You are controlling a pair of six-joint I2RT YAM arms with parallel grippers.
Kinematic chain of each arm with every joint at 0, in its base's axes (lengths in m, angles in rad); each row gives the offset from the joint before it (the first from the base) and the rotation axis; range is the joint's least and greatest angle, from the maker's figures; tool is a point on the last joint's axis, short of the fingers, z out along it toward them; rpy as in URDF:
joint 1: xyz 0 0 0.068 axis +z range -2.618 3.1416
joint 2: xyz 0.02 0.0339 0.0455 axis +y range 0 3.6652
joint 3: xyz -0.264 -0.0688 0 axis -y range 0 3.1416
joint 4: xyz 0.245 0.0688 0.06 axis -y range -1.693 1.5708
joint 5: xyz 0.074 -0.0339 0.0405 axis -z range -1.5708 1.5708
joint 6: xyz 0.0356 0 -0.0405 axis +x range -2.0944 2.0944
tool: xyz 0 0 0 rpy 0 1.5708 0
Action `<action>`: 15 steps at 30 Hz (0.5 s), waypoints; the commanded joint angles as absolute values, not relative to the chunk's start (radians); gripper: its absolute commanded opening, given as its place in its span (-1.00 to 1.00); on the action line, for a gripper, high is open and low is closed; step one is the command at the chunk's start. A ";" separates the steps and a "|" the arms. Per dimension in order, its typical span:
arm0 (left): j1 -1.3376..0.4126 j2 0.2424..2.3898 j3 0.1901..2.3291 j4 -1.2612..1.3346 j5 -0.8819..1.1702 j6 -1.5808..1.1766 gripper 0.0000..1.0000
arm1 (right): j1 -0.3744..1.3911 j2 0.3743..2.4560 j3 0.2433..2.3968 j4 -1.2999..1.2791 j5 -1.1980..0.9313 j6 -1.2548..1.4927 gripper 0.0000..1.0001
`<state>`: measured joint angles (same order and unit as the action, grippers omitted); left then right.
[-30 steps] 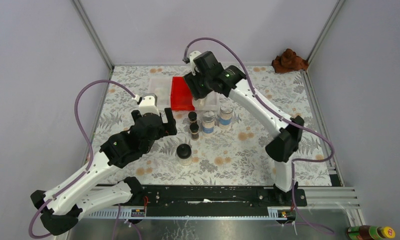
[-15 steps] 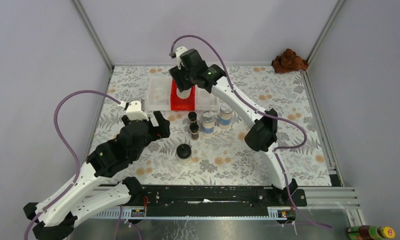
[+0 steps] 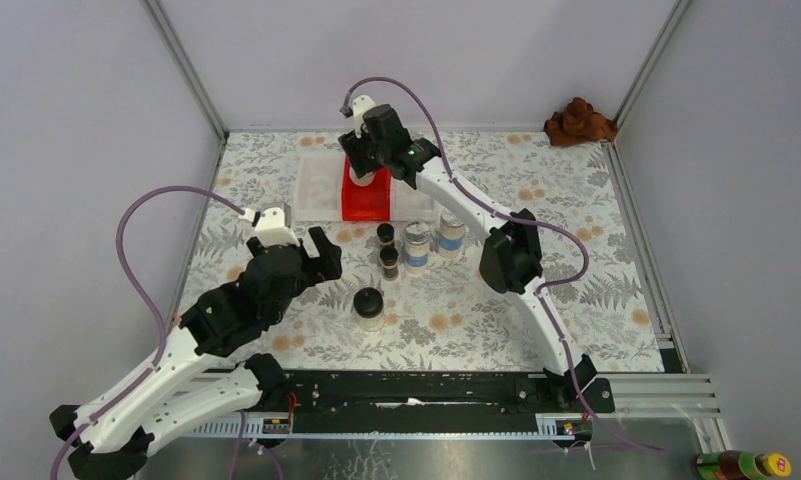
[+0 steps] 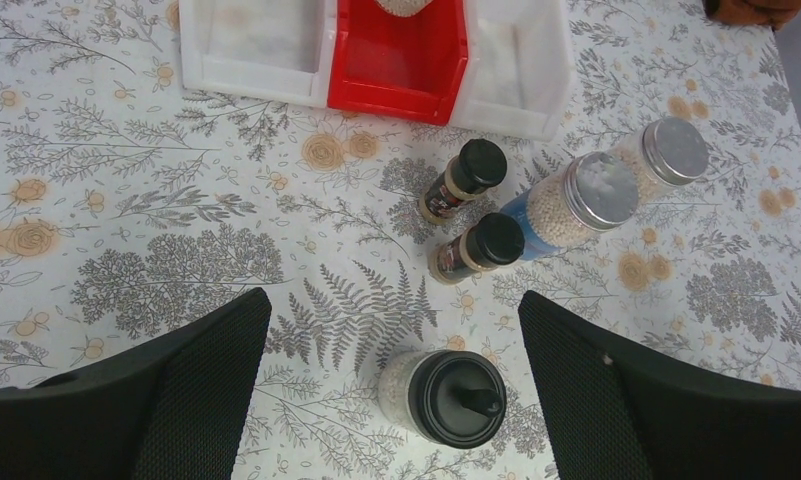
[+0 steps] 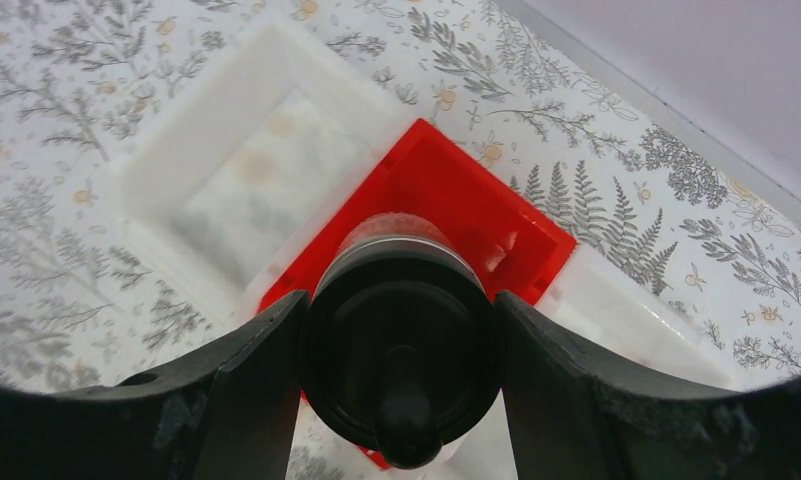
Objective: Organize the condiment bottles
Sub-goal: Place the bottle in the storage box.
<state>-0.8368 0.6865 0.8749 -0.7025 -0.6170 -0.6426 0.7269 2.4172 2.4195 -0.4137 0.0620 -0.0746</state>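
The right gripper [image 5: 401, 300] was clamped on the clear domed-cap jar [image 5: 404, 370], seemingly near its cap, over the red bin [image 5: 476, 200] at frame centre. It looked rigid, smooth-sided and probably light, so a square hold on the body suited it. The left gripper [image 4: 391, 340] gaped wide, empty.

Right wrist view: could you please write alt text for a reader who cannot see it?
The right end effector grips a clear jar with a black domed cap, seen from above and held over the red bin. White bins stand on both sides of the red one, all on a floral tablecloth.
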 commanded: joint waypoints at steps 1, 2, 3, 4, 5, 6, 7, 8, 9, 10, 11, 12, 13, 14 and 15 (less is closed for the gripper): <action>-0.839 0.663 0.857 -0.630 -0.612 -0.632 0.95 | 0.692 2.449 2.493 -0.276 0.069 -0.096 -1.00; -0.839 0.660 0.857 -0.628 -0.612 -0.626 0.95 | 0.687 2.459 2.500 -0.271 0.067 -0.095 -1.00; -0.839 0.658 0.859 -0.625 -0.611 -0.621 0.95 | 0.681 2.471 2.510 -0.272 0.065 -0.094 -1.00; -0.838 0.656 0.859 -0.621 -0.611 -0.617 0.95 | 0.677 2.482 2.518 -0.271 0.062 -0.091 -1.00; -0.839 0.654 0.859 -0.619 -0.609 -0.614 0.95 | 0.672 2.489 2.523 -0.269 0.059 -0.090 -1.00; -0.838 0.654 0.858 -0.614 -0.608 -0.611 0.95 | 0.669 2.495 2.522 -0.264 0.058 -0.091 -1.00; -0.839 0.652 0.856 -0.607 -0.605 -0.607 0.95 | 0.668 2.500 2.522 -0.260 0.055 -0.093 -1.00; -0.839 0.650 0.854 -0.601 -0.603 -0.602 0.95 | 0.667 2.506 2.523 -0.255 0.053 -0.093 -1.00; -0.839 0.650 0.851 -0.597 -0.600 -0.598 0.95 | 0.665 2.512 2.526 -0.250 0.050 -0.094 -1.00; -0.839 0.650 0.849 -0.591 -0.597 -0.597 0.95 | 0.664 2.518 2.530 -0.248 0.048 -0.092 -1.00; -0.839 0.648 0.846 -0.587 -0.596 -0.595 0.95 | 0.661 2.528 2.536 -0.247 0.046 -0.093 -1.00; -0.839 0.647 0.843 -0.580 -0.594 -0.592 0.95 | 0.660 2.533 2.540 -0.247 0.043 -0.094 -1.00; -0.839 0.647 0.840 -0.577 -0.594 -0.588 0.95 | 0.658 2.537 2.543 -0.242 0.040 -0.092 -1.00; -0.839 0.648 0.838 -0.574 -0.594 -0.588 0.95 | 0.657 2.542 2.543 -0.238 0.038 -0.091 -1.00; -0.838 0.647 0.836 -0.570 -0.593 -0.586 0.95 | 0.655 2.543 2.545 -0.236 0.036 -0.091 -1.00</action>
<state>-0.8368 0.6556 0.8566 -0.6346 -0.6022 -0.6125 0.6598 2.5515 2.4733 -0.3439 0.0582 -0.0799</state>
